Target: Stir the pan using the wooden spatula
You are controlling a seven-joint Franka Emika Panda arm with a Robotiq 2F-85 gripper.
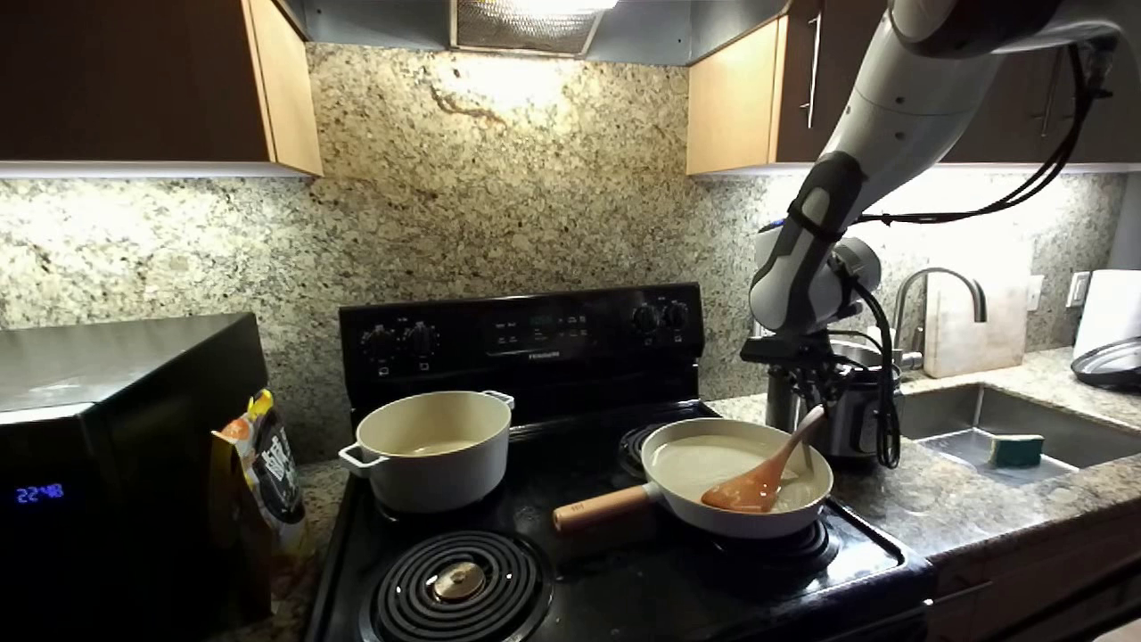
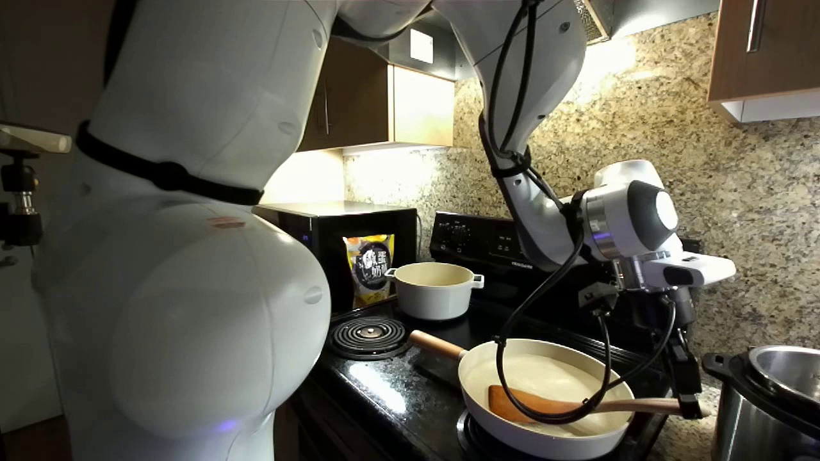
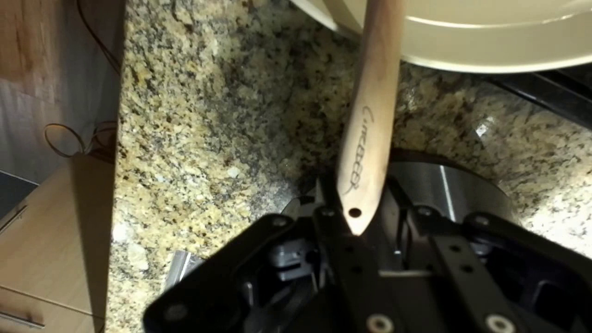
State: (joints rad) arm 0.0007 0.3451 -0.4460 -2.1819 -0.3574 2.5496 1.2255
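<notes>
The cream-white pan (image 1: pixel 704 453) sits on the stove's front burner at the right in an exterior view, its wooden handle pointing left. Inside it lies the orange-brown blade of the wooden spatula (image 1: pixel 749 489), low against the pan's near side, with the handle slanting up over the rim. Black jaws pinch the pale handle end of the spatula (image 3: pixel 370 115) in the wrist view, so my gripper (image 3: pixel 363 187) is shut on it. In an exterior view the gripper (image 2: pixel 689 404) hangs just outside the pan (image 2: pixel 551 366), beyond its rim. A black cable loop hides part of the spatula there.
A steel pot (image 2: pixel 759 426) stands on the counter close beside the gripper. The deeper cream pot (image 1: pixel 446 486) is on the stove's back left. A sink (image 1: pixel 945 412) with a sponge lies to the right in an exterior view. The stove's back panel (image 1: pixel 526 332) rises behind the pans.
</notes>
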